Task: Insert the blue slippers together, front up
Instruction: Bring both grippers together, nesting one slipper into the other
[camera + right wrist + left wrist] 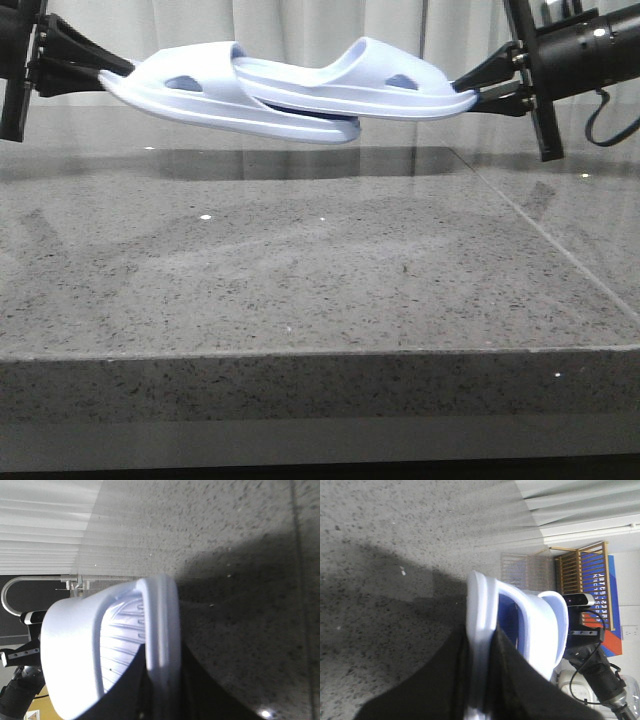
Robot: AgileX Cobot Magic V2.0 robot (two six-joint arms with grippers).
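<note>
Table point(300, 290) bare below. Left gripper point(100, 75) pinches left slipper point(200, 90); right gripper point(478, 93) pinches right slipper point(370, 85); heel ends overlap.

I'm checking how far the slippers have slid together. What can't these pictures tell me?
- Front view: the left slipper's middle under the right slipper is covered by it.
- Left wrist view: the left pincer blocks the toe; the overlap lies behind the strap.
- Right wrist view: the right pincer and the strap hide everything past it.
</note>
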